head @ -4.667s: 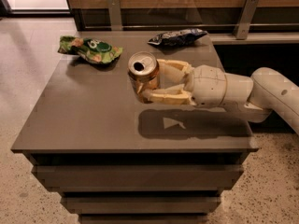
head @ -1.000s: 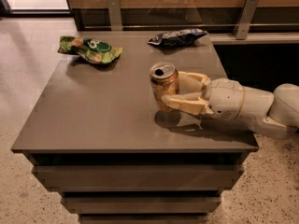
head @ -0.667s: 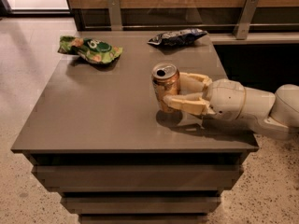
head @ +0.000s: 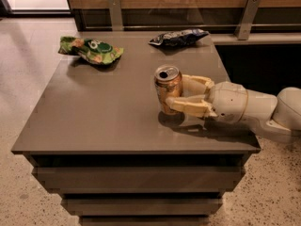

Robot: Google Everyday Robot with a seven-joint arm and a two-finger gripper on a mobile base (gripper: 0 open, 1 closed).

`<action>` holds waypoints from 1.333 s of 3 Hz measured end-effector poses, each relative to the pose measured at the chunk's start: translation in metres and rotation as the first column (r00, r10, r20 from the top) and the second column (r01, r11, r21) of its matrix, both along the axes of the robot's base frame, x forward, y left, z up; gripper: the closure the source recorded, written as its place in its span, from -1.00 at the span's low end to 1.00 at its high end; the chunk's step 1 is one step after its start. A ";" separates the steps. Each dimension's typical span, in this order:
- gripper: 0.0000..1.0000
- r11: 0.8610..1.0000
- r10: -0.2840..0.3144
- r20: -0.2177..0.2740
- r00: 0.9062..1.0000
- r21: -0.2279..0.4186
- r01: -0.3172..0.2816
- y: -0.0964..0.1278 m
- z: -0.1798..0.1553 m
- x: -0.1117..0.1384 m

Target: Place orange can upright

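Hand around upright orange can (on table)

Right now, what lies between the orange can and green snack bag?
Only bare tabletop, in the camera view, separates orange can and green snack bag; the gripper holds the can between its fingers.

One orange can is counted, standing upright on one grey surface. Two snack bags are counted at the far edge: one green snack bag and one dark blue snack bag. One robot arm is counted, ending in one pincer at the right of the surface, its two fingers pressed against the can's sides. Behind, a left bracket and a right bracket are counted.
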State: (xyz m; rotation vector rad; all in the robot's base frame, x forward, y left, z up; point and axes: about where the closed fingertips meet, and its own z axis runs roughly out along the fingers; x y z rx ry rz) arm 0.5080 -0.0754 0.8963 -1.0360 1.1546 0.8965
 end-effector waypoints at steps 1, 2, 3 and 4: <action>1.00 1.000 -0.005 -0.010 1.000 0.005 0.005 -0.001 -0.005 0.000; 0.66 1.000 -0.017 -0.027 1.000 0.010 0.017 -0.003 -0.010 0.001; 0.19 1.000 -0.027 -0.037 0.999 0.015 0.027 -0.005 -0.014 0.002; -0.28 0.999 -0.032 -0.038 0.999 0.019 0.033 -0.006 -0.014 0.002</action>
